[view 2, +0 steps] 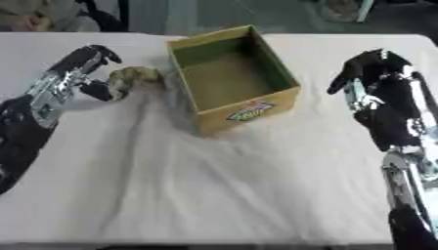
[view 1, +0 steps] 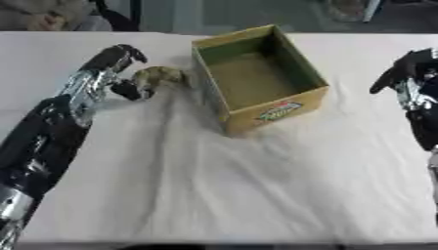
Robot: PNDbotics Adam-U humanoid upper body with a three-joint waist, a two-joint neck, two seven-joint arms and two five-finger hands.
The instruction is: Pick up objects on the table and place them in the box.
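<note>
— Where does your left hand (view 1: 120,68) sit?

— At the far left of the white tablecloth (view 1: 222,185), fingers curled toward a pale, lumpy object (view 1: 160,75). The thumb touches its near side; I cannot tell whether you have closed on it.

— What's around it?

— The open cardboard box (view 1: 256,78) stands just right of the object, its tall left wall between the two. Cloth folds run from the object toward you.

— And your right hand (view 2: 369,73)?

— Right of the box, apart from it, fingers hanging relaxed, holding nothing.
</note>
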